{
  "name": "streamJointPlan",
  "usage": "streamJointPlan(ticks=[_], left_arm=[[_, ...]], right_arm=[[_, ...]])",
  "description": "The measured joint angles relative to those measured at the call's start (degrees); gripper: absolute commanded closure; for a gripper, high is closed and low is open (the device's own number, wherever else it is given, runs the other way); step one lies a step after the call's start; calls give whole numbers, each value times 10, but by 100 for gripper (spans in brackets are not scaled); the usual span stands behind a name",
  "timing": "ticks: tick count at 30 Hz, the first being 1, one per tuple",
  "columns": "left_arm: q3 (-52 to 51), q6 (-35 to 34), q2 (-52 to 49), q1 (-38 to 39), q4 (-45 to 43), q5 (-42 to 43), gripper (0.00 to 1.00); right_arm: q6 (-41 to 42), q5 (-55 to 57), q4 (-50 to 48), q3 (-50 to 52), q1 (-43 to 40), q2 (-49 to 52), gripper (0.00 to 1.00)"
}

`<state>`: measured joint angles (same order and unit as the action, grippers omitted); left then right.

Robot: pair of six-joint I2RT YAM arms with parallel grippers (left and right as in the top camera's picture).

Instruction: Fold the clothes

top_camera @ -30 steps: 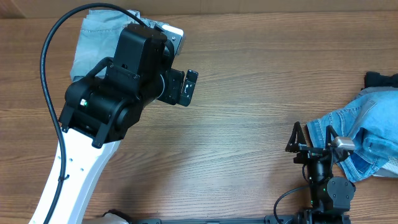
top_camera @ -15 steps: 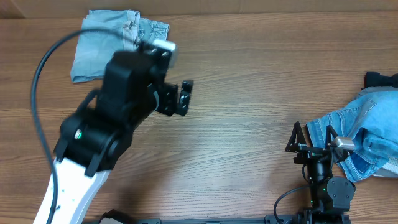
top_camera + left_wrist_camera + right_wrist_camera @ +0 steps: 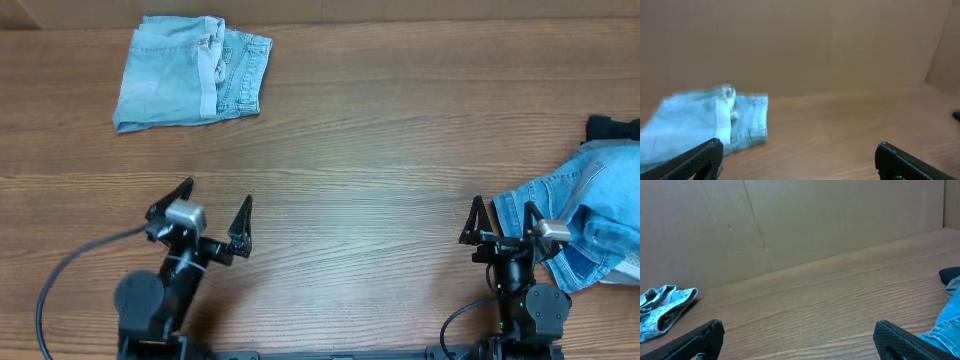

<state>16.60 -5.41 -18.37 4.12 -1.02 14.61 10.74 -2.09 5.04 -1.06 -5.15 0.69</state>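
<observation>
A folded pair of pale denim shorts (image 3: 190, 71) lies at the table's far left; it also shows in the left wrist view (image 3: 705, 127) and small in the right wrist view (image 3: 665, 307). A crumpled heap of deeper blue denim shorts (image 3: 585, 225) lies at the right edge, its edge showing in the right wrist view (image 3: 947, 330). My left gripper (image 3: 212, 213) is open and empty near the front left, far from the folded shorts. My right gripper (image 3: 500, 218) is open and empty, just left of the heap.
A dark object (image 3: 612, 128) sits at the far right edge behind the heap. A brown cardboard wall (image 3: 790, 220) runs along the back of the wooden table (image 3: 400, 150).
My left arm has pulled back from the folded shorts at the far left to the front of the table. The folded shorts lie uncovered. The right arm has not moved.
</observation>
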Motion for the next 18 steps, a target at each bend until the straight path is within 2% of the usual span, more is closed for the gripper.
streamJointPlan(ticks=[4, 7, 10, 14, 18], left_arm=[[-99, -4, 81, -22, -85, 2, 0], [-151, -20, 121, -36, -105, 2, 0], [-160, -21, 150, -45, -95, 2, 0], [-160, -16, 175, -56, -33, 2, 0], [-161, 40, 175, -57, 38, 23, 0]], right_arm=[[0, 0, 1, 0, 0, 0, 0], [0, 0, 1, 0, 0, 0, 0], [0, 0, 1, 0, 0, 0, 0], [0, 0, 1, 0, 0, 0, 0], [0, 0, 1, 0, 0, 0, 0]])
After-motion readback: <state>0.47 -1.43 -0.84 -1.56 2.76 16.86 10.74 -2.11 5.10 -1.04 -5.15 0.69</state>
